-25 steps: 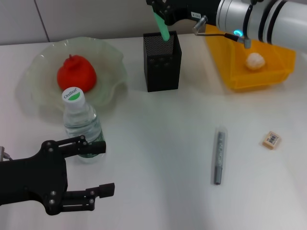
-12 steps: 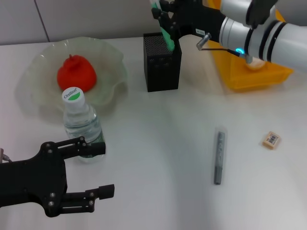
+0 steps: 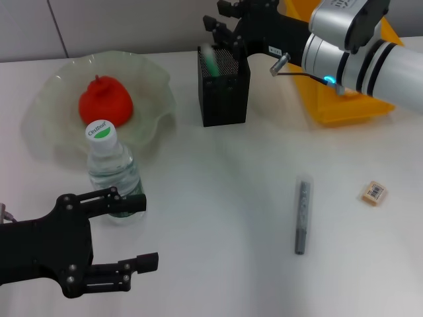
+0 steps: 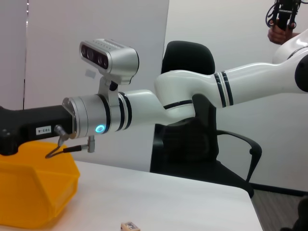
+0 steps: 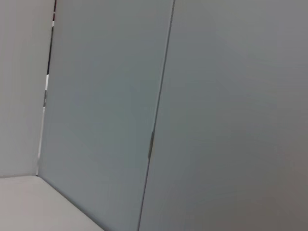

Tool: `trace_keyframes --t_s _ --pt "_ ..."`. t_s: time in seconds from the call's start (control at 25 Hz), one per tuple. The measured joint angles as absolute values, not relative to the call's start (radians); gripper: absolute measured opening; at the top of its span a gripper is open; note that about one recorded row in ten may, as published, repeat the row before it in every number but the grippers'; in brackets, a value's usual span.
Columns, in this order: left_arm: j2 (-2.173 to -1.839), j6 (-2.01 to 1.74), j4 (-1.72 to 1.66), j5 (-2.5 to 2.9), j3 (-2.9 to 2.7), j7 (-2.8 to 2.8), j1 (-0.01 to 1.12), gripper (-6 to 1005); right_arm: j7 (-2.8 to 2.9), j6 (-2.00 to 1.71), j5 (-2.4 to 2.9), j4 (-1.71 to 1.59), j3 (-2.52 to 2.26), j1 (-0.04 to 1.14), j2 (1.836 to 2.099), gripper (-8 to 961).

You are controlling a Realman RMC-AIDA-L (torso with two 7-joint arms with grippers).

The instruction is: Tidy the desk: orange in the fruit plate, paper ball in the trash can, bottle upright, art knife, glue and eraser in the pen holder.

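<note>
My right gripper [image 3: 223, 26] hovers open just above the back of the black mesh pen holder [image 3: 225, 99]. A green glue stick [image 3: 211, 59] leans inside the holder, free of the fingers. The grey art knife [image 3: 303, 214] and the tan eraser [image 3: 373, 193] lie on the desk at the right. The orange [image 3: 106, 102] sits in the pale green fruit plate [image 3: 158, 82]. The bottle [image 3: 112, 168] stands upright beside the plate. My left gripper [image 3: 149, 231] is open and empty just in front of the bottle. The paper ball is hidden behind my right arm.
The yellow trash can [image 3: 344, 109] stands at the back right, partly covered by my right arm; it also shows in the left wrist view [image 4: 33, 192], with the eraser [image 4: 130, 226] at the edge. The right wrist view shows only a wall and a corner of the desk.
My right gripper lowered the green glue stick into the pen holder and let it go. The right arm shifted forward and now covers the paper ball. The left arm has not moved.
</note>
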State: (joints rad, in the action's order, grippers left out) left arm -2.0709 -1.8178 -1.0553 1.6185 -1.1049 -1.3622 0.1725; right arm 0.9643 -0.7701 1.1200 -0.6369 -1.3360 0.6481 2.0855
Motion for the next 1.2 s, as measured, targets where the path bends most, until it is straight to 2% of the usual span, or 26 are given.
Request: trace_keyframes --t_s 0.04,0.36,0.52,0.56,0.72,0.76,0.88,1.0,1.04,1.2 --pt "-2.071 -1.818 -1.055 1.615 -1.105 -1.362 0.172 800 0.964 -0.769 1.12 -0.637 -1.336 0.648 2.085 236" --pt "-2.071 -1.825 -1.055 1.612 -1.106 -1.362 0.172 800 0.979 -0.768 1.119 -0.645 -1.326 0.639 2.083 452" --pt "-2.071 -1.826 -1.055 1.612 -1.106 -1.362 0.171 800 1.071 -0.769 1.144 -0.719 -1.332 0.6 2.079 614" --pt "-2.07 -1.828 -1.055 1.612 -1.105 -1.362 0.17 800 1.207 -0.77 1.232 -0.822 -1.337 0.552 2.077 655" --pt "-2.069 -1.829 -1.056 1.612 -1.105 -1.359 0.169 800 1.469 -0.774 1.456 -0.994 -1.33 0.489 2.077 705" --pt "-2.069 -1.829 -1.056 1.612 -1.105 -1.355 0.169 800 1.668 -0.789 1.651 -1.101 -1.326 0.462 2.077 718" --pt "-2.069 -1.829 -1.056 1.612 -1.105 -1.351 0.169 800 1.899 -0.85 1.876 -1.2 -1.306 0.455 2.077 717" --pt "-2.069 -1.829 -1.056 1.612 -1.106 -1.35 0.17 800 2.194 -1.023 2.182 -1.301 -1.246 0.497 2.077 717" --pt "-2.069 -1.829 -1.056 1.612 -1.107 -1.349 0.173 800 2.334 -1.169 2.354 -1.347 -1.208 0.548 2.077 717" --pt "-2.069 -1.829 -1.055 1.612 -1.106 -1.347 0.176 800 2.453 -1.349 2.545 -1.393 -1.183 0.616 2.077 718"
